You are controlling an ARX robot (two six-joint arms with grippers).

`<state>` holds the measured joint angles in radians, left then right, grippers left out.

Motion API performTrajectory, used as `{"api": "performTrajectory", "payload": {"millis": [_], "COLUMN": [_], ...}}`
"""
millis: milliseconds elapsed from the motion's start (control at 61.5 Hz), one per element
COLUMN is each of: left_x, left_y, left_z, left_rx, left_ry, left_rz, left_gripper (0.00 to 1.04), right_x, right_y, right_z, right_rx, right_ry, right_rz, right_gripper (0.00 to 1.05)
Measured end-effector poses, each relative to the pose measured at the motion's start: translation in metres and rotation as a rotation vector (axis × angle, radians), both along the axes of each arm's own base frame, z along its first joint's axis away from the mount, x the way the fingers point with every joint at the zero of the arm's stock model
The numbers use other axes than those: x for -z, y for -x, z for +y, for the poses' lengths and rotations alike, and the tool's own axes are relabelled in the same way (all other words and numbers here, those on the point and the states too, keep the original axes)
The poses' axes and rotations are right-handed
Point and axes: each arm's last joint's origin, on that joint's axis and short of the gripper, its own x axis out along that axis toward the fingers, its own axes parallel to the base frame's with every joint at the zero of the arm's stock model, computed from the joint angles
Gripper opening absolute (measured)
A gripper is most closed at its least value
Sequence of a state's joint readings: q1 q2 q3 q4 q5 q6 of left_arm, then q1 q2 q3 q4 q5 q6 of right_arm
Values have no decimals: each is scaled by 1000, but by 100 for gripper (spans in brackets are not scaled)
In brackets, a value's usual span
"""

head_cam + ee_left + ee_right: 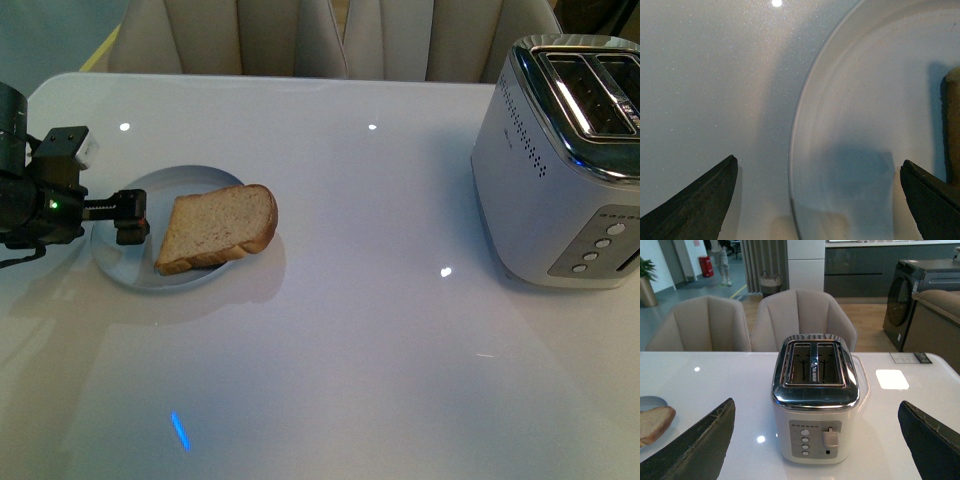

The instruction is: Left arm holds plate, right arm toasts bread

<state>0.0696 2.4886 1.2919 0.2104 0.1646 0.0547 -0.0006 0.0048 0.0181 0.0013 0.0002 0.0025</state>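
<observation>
Toaster at right of table, both slots empty, well apart from plate. Chairs behind. Bread flat on plate. Left gripper at plate's left rim, jaws spread astride rim. Right gripper facing toaster, jaws spread, empty.

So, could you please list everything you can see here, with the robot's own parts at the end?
plate: one, pale blue, table's left side
bread: one slice, light brown with darker crust, lying on the plate
toaster: one, white with chrome top, table's right side, both slots empty
table: one, glossy white, under everything
chairs: at least two, beige, behind the table's far edge
left gripper: one, black, open, at the plate's left rim
right gripper: one, black, open, facing the toaster
</observation>
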Motion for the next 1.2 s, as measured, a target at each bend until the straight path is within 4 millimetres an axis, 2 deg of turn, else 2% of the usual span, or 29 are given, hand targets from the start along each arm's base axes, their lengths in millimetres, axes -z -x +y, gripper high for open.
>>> {"api": "performTrajectory", "payload": {"millis": [130,179,552,699,894,1040,1202], "left_x": [0,1,3,4,4,2,-13], "left_y": [-4,-6,-9,-7,-2,10,23], "left_z": [-2,-3,-4,-4,0,5,14], "left_rx": [7,10,4,-22,-62,-112,-160], "left_ry": [-1,-1,27,96,157,238,309], "left_rz": [2,3,6,2,5,17,8], "left_gripper": [97,92,34,5,3,3,3], "right_x": [0,0,0,0,0,0,0], "right_y": [0,0,0,0,0,0,0], "right_z": [0,0,0,0,0,0,0], "right_rx": [0,0,0,0,0,0,0], "right_ry": [0,0,0,0,0,0,0], "right_rz": [0,0,0,0,0,0,0], "right_gripper": [96,96,96,96,96,96,96]}}
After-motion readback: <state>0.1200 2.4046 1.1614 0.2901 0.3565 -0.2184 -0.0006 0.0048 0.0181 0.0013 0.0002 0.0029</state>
